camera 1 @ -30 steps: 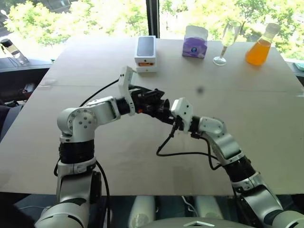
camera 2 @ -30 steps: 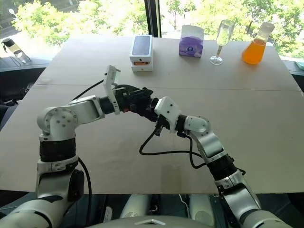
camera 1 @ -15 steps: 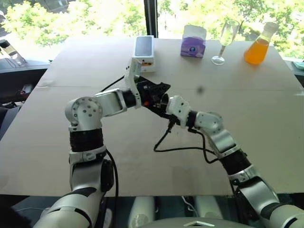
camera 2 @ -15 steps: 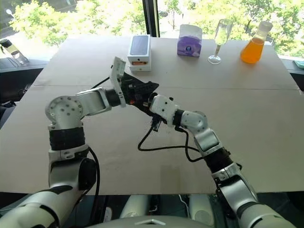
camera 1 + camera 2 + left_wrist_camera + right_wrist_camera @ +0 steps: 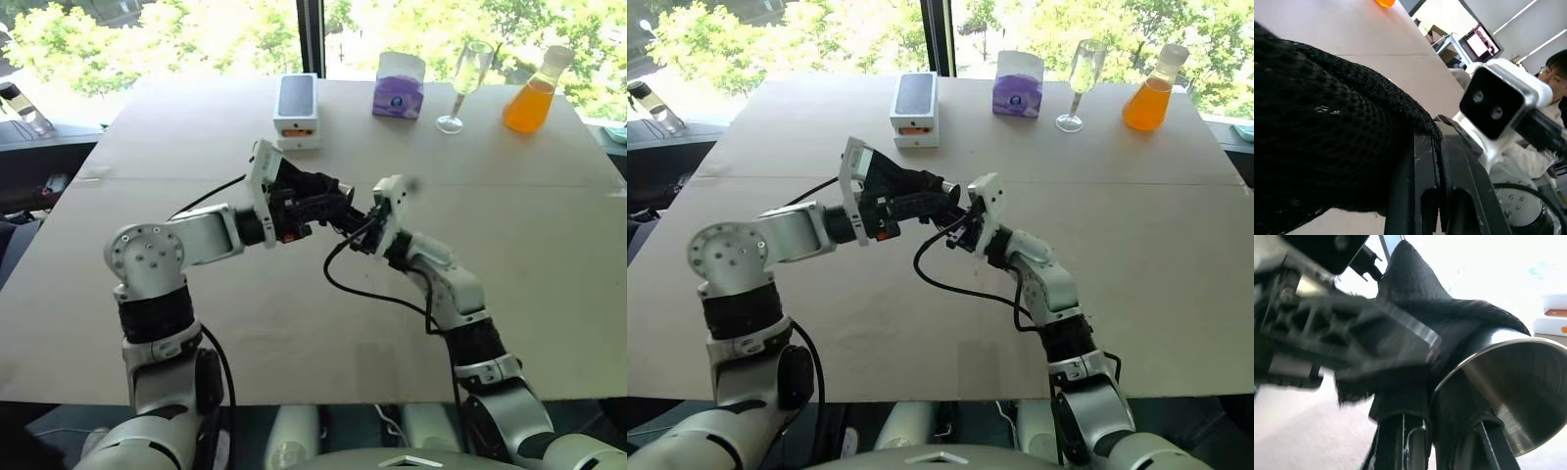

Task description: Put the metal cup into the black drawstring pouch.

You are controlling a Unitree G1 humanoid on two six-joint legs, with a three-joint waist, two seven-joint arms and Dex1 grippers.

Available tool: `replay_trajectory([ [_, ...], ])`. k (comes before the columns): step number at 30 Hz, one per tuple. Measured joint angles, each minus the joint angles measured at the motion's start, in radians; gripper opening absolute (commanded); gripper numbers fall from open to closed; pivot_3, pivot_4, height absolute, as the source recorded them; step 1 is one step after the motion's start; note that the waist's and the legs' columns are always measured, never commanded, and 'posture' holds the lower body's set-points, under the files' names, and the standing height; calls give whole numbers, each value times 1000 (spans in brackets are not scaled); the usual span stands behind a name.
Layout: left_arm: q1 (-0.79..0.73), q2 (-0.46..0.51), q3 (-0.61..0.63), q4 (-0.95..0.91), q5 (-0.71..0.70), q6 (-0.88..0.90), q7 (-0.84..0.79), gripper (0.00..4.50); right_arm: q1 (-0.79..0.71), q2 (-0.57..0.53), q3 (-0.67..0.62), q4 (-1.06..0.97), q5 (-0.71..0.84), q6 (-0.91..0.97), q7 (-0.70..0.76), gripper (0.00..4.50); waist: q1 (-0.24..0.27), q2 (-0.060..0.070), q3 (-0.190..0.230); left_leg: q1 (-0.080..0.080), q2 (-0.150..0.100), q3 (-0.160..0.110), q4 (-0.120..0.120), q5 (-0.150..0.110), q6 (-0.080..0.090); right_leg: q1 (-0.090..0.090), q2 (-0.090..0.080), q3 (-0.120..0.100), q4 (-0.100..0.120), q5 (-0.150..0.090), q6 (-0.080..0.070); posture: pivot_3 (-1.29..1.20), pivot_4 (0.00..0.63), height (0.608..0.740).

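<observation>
Both tools meet above the middle of the tabletop (image 5: 549, 294), the left tool (image 5: 338, 208) reaching in from the left and the right tool (image 5: 364, 227) from the right. Compared with a second ago, the right wrist has rolled so that its white camera block now stands up on edge rather than lying flat, and the left arm has drawn back toward the near side from where it was half a second ago. The right arm's cable now loops higher over the board.

From the head views the black drawstring pouch (image 5: 1415, 293) and the metal cup (image 5: 1518, 396) are hard to pick out; they are lost in the dark cluster where the two tools touch. The right wrist view shows them plainly: the cup's shiny open rim sits just beside the pouch's black mesh, with fabric draped over part of its wall, and the right tool's fingers (image 5: 1400, 440) are closed on the black fabric. The left wrist view shows black mesh bulging against its own fingers (image 5: 1420, 196), pinched shut on the pouch.

Along the far edge stand a white phone box (image 5: 297, 110), a purple tissue pack (image 5: 399, 86), a stemmed glass (image 5: 467, 83) and an orange flask (image 5: 533, 93).
</observation>
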Motion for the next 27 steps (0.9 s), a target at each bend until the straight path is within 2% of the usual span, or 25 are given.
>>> replay_trajectory([
  [6,130,42,-44,-61,45,-149,-72,0,32,26,-40,0,91,102,-29,84,7,0,0,0,-1,0,0,0,0,0,-1,-1,0,0,0,0,150,737],
  [11,151,-5,-76,-25,93,-251,-66,0,43,-2,-62,-19,110,130,-57,84,8,1,0,0,-1,0,0,0,0,0,0,0,0,0,0,0,150,737],
  [16,120,-58,-90,96,87,-217,-25,0,85,-97,-12,-87,11,122,-75,84,3,1,0,-1,-1,1,0,0,0,-1,1,0,0,0,0,0,150,737],
  [21,43,-54,-75,215,33,-119,-18,0,120,-187,94,-177,-148,84,-112,84,3,1,0,-1,0,1,0,0,0,-2,1,1,1,0,0,0,150,737],
  [24,14,-53,-35,298,24,-102,-13,0,121,-206,136,-192,-216,51,-122,84,4,1,0,0,0,1,0,0,0,-2,1,1,1,0,0,0,150,737],
  [27,13,-53,-20,333,30,-102,-11,0,121,-180,151,-173,-232,31,-122,84,4,1,0,-1,0,1,0,0,0,-2,1,1,1,0,0,0,150,737],
])
